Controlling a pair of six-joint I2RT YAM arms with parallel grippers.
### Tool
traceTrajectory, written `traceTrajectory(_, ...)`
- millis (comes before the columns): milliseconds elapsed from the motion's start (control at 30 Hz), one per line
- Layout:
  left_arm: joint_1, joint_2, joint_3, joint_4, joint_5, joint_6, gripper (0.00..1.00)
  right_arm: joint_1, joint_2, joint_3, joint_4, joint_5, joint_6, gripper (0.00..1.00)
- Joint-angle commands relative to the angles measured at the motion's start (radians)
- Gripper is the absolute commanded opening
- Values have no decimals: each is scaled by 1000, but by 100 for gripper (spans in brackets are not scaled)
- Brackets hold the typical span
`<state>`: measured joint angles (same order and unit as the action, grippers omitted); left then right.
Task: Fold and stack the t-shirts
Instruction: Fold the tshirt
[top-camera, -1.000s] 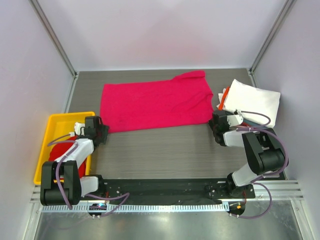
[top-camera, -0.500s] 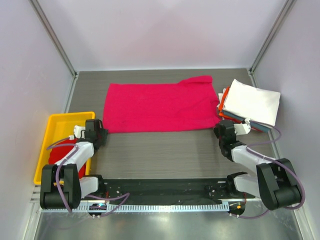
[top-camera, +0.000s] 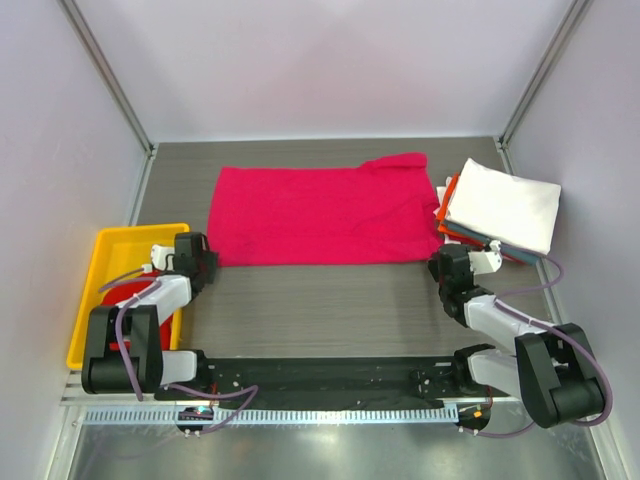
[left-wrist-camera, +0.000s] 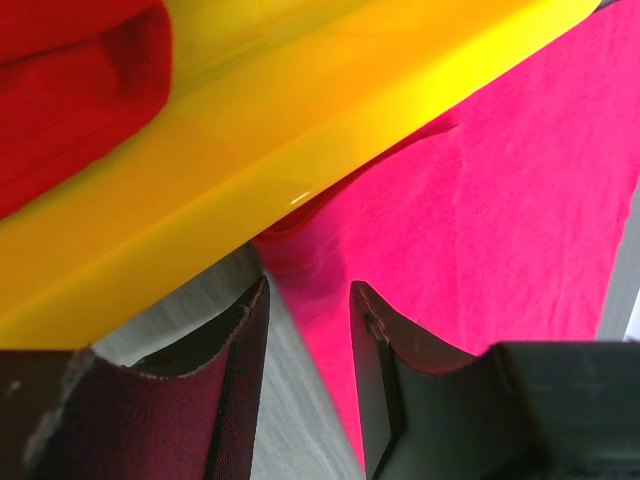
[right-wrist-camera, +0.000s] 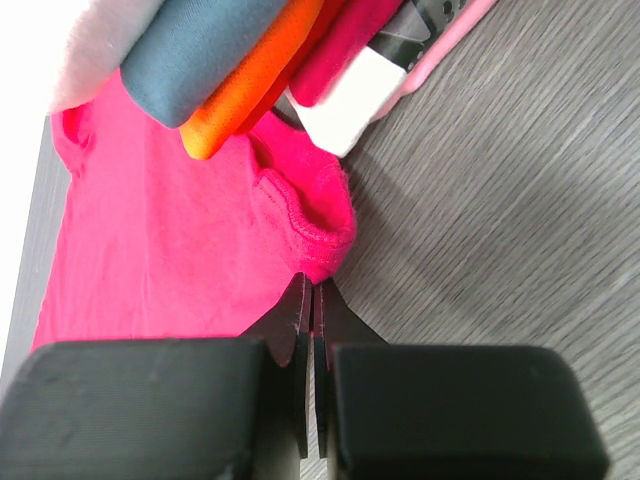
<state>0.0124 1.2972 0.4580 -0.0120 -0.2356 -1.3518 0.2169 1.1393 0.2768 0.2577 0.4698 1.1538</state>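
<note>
**Item 1, pink shirt** (top-camera: 320, 215). We list it lying flat across the middle of the table (top-camera: 330, 300), long side running left to right, with a sleeve bulging at its far right corner. It reads to us as a wide band, not a finished packet, so we judge its folding only part done.

**Item 2, stack** (top-camera: 520, 215), right side of the table. We see a white shirt (top-camera: 495, 195) on top, with an orange shirt (right-wrist-camera: 250, 85) and a blue shirt (right-wrist-camera: 190, 45) folded beneath it. We count these three as done. The pink shirt's right end meets the stack's left edge; we cannot tell whether it touches it or tucks under.

**Item 3, red shirt** (left-wrist-camera: 70, 80). It sits bunched in the yellow tray (top-camera: 112, 245) at the left, and as far as we can see it is unfolded.

**Item 4, left claw** (left-wrist-camera: 308, 290). It is low at the pink shirt's near left corner, just beside the tray wall. The jaws stand partly apart, the cloth's edge shows in the gap below, and nothing is clamped.

**Item 5, right claw** (right-wrist-camera: 308, 290). It is at the near right corner, jaws pressed together, tips against the rolled hem. We cannot tell whether any cloth is caught.

**Outstanding, in our judgement:** the further folds of the pink shirt, its move onto the stack, then the whole of the red shirt.
</note>
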Motion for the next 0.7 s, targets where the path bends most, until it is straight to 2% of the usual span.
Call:
traceTrajectory(0, 9, 46, -1, -6, -40, -24, 39, 3, -30, -5, 11, 27, -9, 1)
traceTrajectory(33, 9, 53, -1, -6, -42, -26, 39, 4, -35, -5, 8, 24, -9, 1)
traceTrajectory(100, 9, 68, 1, 1, -45, -29, 28, 4, -42, -5, 2, 27, -9, 1)
traceTrajectory(133, 9, 73, 4, -2, -45, -27, 20, 4, -47, -4, -5, 29, -9, 1)
traceTrajectory(167, 8, 76, 7, -12, -47, -23, 1, 4, -52, -4, -17, 30, -12, 1)
traceTrajectory(467, 9, 44, 50, -147, -48, 13, 0, 33, 5, 140, -247, 41, -49, 1)
traceTrajectory(567, 9, 36, 53, -152, -44, 13, 0, 52, 71, 232, -280, 32, -42, 1)
traceTrajectory(667, 9, 31, 62, -161, -39, 20, 0, 87, 161, 415, -328, 11, -49, 1)
